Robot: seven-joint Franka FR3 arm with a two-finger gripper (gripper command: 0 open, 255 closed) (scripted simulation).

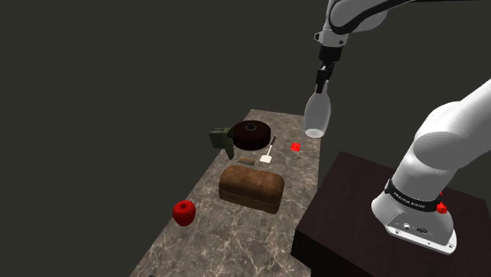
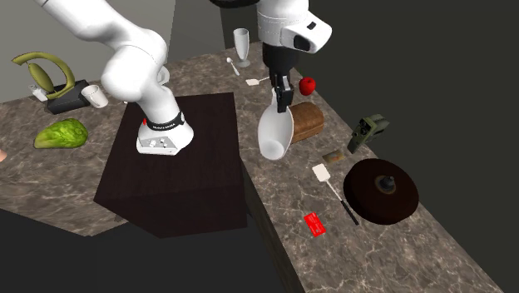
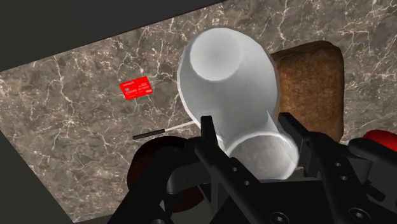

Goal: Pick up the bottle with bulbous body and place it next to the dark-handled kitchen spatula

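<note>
One hand (image 1: 323, 84) was clamped on the white bottle (image 1: 317, 118) aloft, which seemed best carried toward the spatula (image 1: 268, 153) near the shoulder view's centre, then lowered upright.

Your hand (image 3: 247, 122) clasps the white bottle (image 3: 226, 76) above the marbled worktop (image 3: 70, 121), a red card (image 3: 136, 88) one side, a brown loaf (image 3: 313, 76) the other.
</note>
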